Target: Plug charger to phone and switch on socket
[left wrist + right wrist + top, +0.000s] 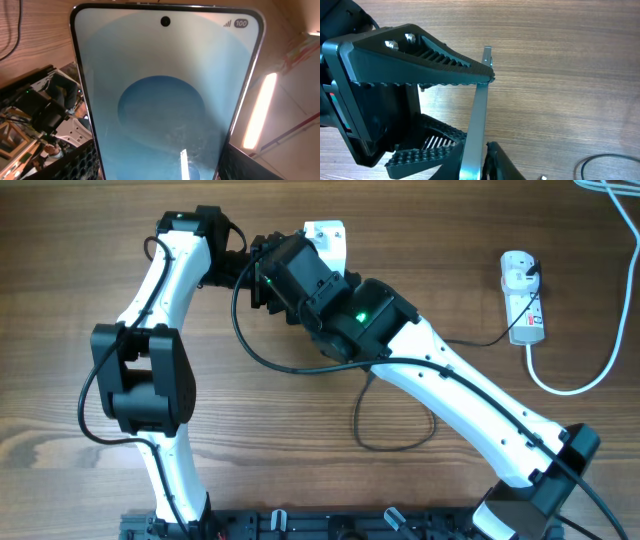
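The phone (167,100) screen shows "100" in its top corner.

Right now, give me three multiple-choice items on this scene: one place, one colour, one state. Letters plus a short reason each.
1. Where is the power strip?
A) in the right claw
B) on the table, far right
C) under the left arm

2. What colour is the thick cable curving beside it?
A) red
B) yellow
C) white

3. The smartphone is:
A) gripped across its width by the left claw, screen lit
B) flat on the table, screen dark
C) lying on the power strip

Answers:
1 B: the overhead view shows it alone at the right.
2 C: it reads white against the wood.
3 A: the left wrist view shows the lit display, the right wrist view shows the clamp.
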